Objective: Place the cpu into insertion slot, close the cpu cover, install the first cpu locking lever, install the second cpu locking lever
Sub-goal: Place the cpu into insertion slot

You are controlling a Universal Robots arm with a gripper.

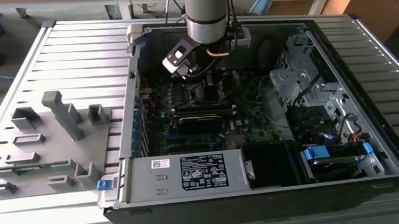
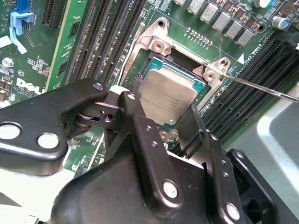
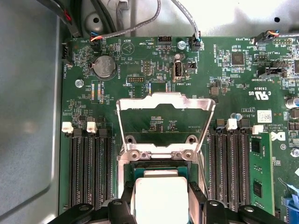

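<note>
In the slot (image 2: 174,58) of the board sits the cpu (image 2: 167,97), its dull silver top facing up and a thin green edge showing round it; in the first wrist view the cpu (image 3: 160,196) lies within the slot's black rim (image 3: 161,165). The gripper (image 2: 163,109) straddles it. Its two black fingers (image 2: 135,116) press against opposite edges of the chip, one on each side, so the chip lies squarely between them, and the first wrist view shows the same grip (image 3: 161,200) with a finger (image 3: 122,205) at each flank.

The cover (image 3: 166,100) stands swung up on its hinge at the slot's far edge, with the board visible through its window. A thin lever (image 2: 261,88) juts out from a corner of the slot frame, clear of the chip. Long memory slots (image 3: 88,168) run along both sides of the socket.

In the exterior view the arm (image 1: 206,15) comes down at twelve o'clock of the open case (image 1: 130,123), with the gripper (image 1: 195,72) low over the board (image 1: 184,100). The power supply (image 1: 183,173) lies at six o'clock in the case, and a grey fixture tray (image 1: 45,140) sits on the table at nine o'clock, close to the case.
</note>
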